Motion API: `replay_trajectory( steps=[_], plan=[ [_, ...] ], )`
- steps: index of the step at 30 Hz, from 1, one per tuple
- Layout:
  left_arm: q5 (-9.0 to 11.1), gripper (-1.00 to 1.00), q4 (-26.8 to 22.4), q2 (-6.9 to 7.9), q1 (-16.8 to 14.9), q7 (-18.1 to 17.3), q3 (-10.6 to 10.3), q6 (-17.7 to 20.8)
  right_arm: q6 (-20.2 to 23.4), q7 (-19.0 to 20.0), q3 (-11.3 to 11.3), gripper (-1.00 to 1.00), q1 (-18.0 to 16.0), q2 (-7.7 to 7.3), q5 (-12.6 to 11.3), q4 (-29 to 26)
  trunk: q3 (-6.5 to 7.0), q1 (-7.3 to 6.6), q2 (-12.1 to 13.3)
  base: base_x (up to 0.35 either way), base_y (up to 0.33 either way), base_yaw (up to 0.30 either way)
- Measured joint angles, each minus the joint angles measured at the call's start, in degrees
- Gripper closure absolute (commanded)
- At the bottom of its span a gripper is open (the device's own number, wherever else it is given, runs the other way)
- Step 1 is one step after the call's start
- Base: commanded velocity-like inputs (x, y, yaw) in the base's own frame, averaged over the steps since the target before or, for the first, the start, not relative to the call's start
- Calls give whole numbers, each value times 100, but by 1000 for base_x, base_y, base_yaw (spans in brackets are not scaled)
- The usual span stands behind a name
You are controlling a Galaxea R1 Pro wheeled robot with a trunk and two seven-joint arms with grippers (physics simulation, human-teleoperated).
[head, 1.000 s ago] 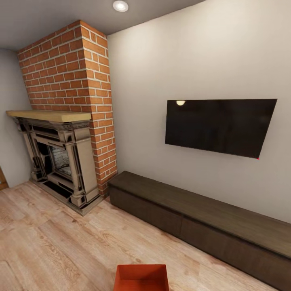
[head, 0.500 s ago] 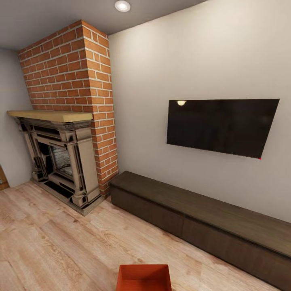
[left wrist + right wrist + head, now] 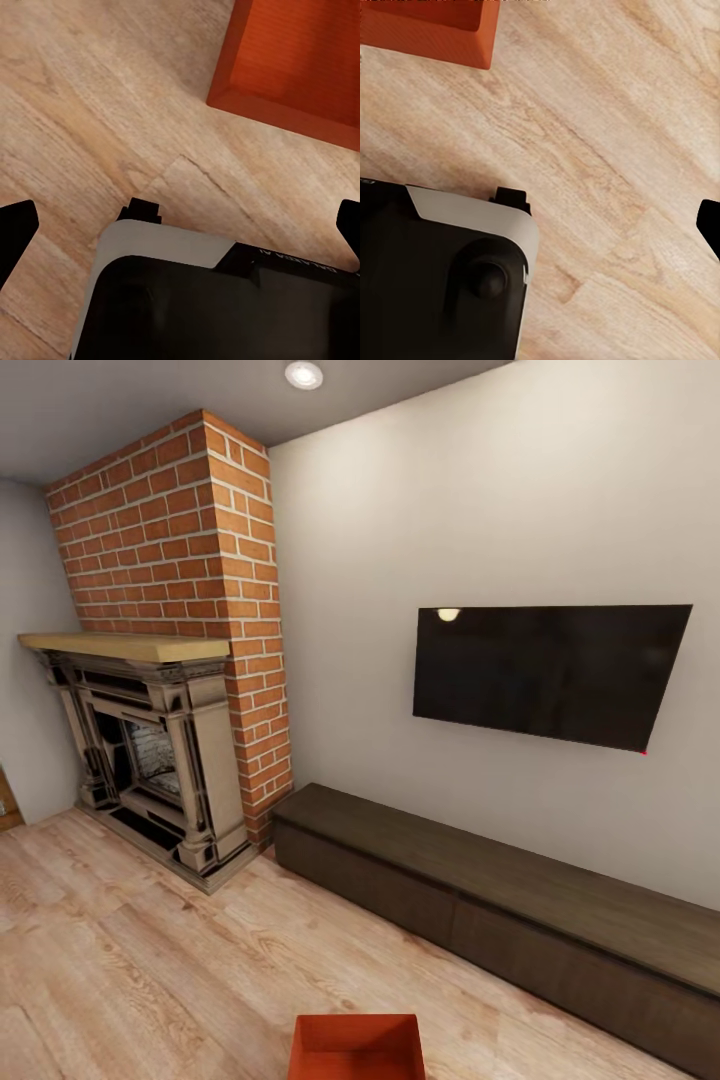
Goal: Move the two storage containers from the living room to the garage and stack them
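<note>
Living room, seen from the head camera: red-brick fireplace column [image 3: 190,590] at left, black wall TV [image 3: 550,672] on the pale wall, long low dark-wood cabinet [image 3: 500,905] beneath it, its right end cut off by the frame. On the light wood plank floor [image 3: 130,970], at the bottom edge, one orange-red storage container [image 3: 356,1046], open top up, only its far rim and part of the inside in view, the near half cropped away. From the left wrist, a corner of an orange-red container [image 3: 296,64] resting on the planks, well clear of the left gripper [image 3: 180,229]; dark fingertips [image 3: 15,232] poking in at opposite edges, spread wide, nothing between them. From the right wrist, another cropped orange-red corner [image 3: 431,30] on the planks; right gripper [image 3: 540,217] apart from it, one fingertip [image 3: 709,225] barely visible at the frame edge, the other lost against the robot's black and white base, so spread or pressed together impossible to tell. Whether the wrist views show one container or two, unclear.
</note>
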Motion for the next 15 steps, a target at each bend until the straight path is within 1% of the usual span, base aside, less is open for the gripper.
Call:
replay_trajectory(
  steps=[7,15],
  plan=[
    [0,-100,0,0,0,0,0,0,-7,0,-4,-100,0,-3,17,0,0,0,0,0,0,-65],
    [0,-100,0,0,0,0,0,0,6,0,-1,-100,0,0,-1,0,0,0,0,0,0,-14]
  ],
)
